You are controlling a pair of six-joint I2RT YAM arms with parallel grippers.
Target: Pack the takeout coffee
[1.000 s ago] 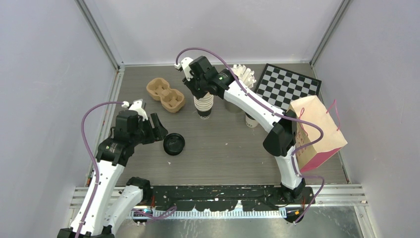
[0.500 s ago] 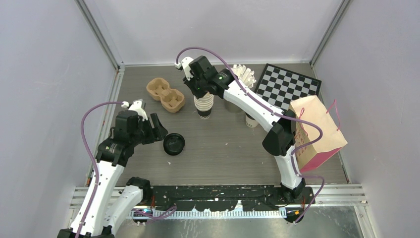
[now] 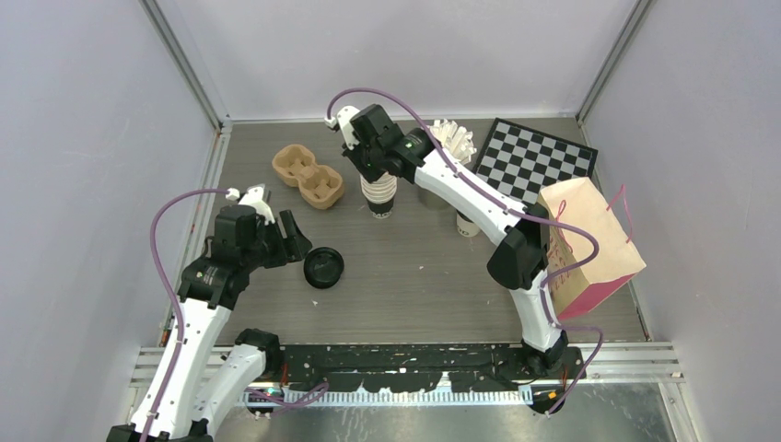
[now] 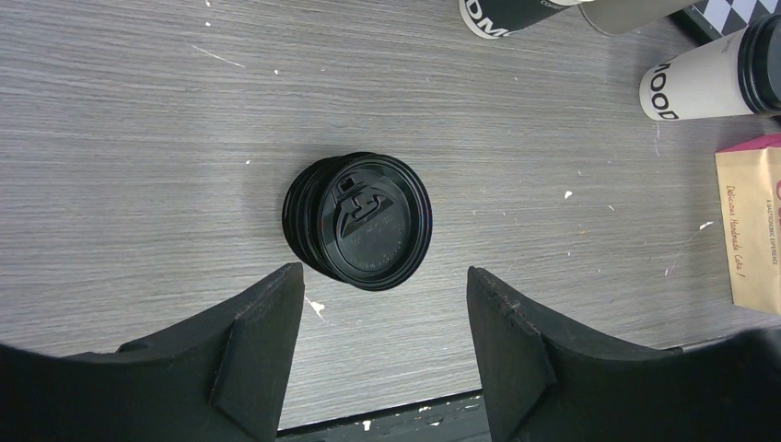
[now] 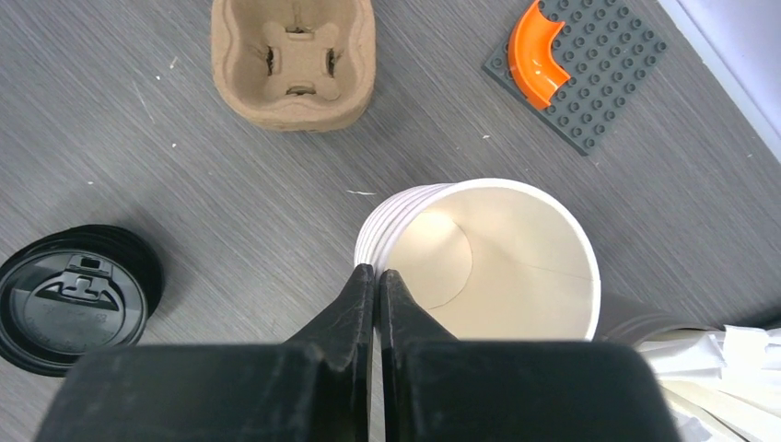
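One change counts: the right gripper [image 5: 376, 272] has drawn its jaws from a little apart a second ago to almost shut on the rim of the stack of lidless paper cups [image 5: 497, 258]. They sit at the rim's 8 o'clock edge in the right wrist view. A paper wall seems to sit between them, though the thin slit does not show it plainly. The arm itself has hardly shifted. I read this as the start of peeling off a fresh cup to be capped, so packing proper has not begun. The cardboard cup carrier [image 3: 308, 175], toward 11 o'clock on the bench [image 3: 405, 295], has both wells empty. The left gripper [image 4: 384, 276] has not moved; its jaws are spread wide and hold nothing. It hangs over the loose black lids [image 4: 357, 221] toward 9 o'clock. Only one takeout coffee [image 4: 700, 83] shows. It stands just to the 3 o'clock side of the bench's middle in the top view, partly hidden by the right forearm and near the paper bag [image 3: 589, 244]. It looks upright, with its long axis vertical, lid pointing up and base on the bench. I take its slant in the left wrist view for a lens effect.
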